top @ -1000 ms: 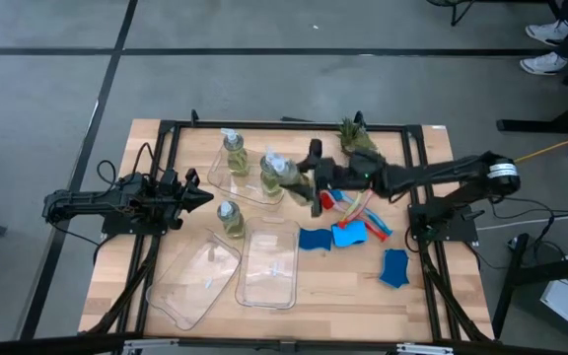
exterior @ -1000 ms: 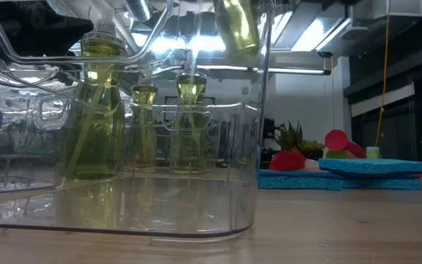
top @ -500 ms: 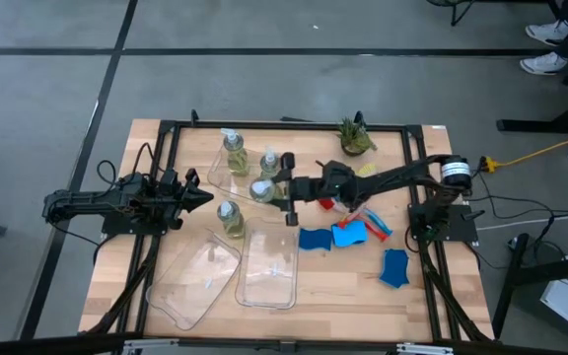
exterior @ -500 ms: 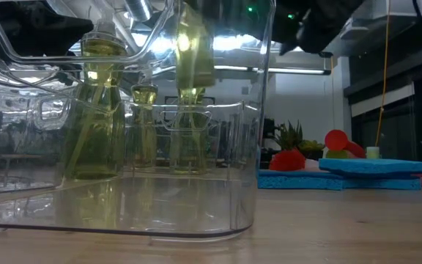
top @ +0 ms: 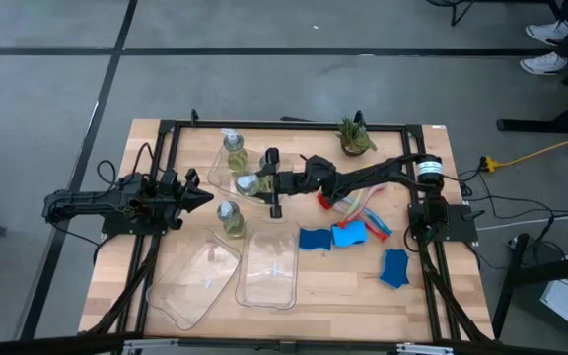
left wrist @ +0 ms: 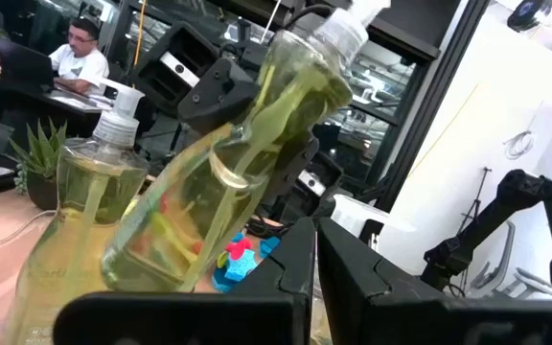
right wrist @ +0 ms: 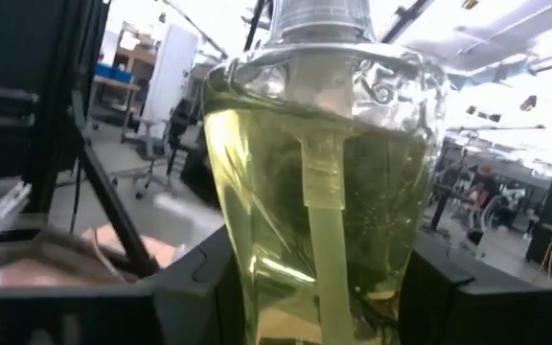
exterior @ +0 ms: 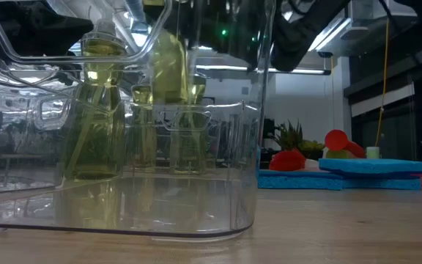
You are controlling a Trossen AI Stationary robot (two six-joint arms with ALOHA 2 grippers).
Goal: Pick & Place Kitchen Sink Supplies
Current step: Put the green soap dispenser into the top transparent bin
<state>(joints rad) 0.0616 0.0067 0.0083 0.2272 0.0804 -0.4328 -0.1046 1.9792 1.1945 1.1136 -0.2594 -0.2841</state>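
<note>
Right gripper point(top: 261, 184) clamps bottle point(top: 248, 183) above tray point(top: 220, 177) near bench far edge. Left wrist view alone shows tilt: bottle point(left wrist: 238, 163) long axis oblique, pump uppermost. Left gripper point(top: 205, 198) closed, empty, bench left edge.

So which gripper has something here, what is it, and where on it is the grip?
The right gripper holds a small clear pump bottle of yellow-green liquid, fingers clamped on the sides of its body. The left gripper is shut, holding nothing.

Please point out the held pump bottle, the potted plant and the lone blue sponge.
held pump bottle point(right wrist: 314, 230), right wrist view, on its liquid-filled body.
potted plant point(top: 353, 138), high view, on its leaves.
lone blue sponge point(top: 394, 268), high view, on its middle.
</note>
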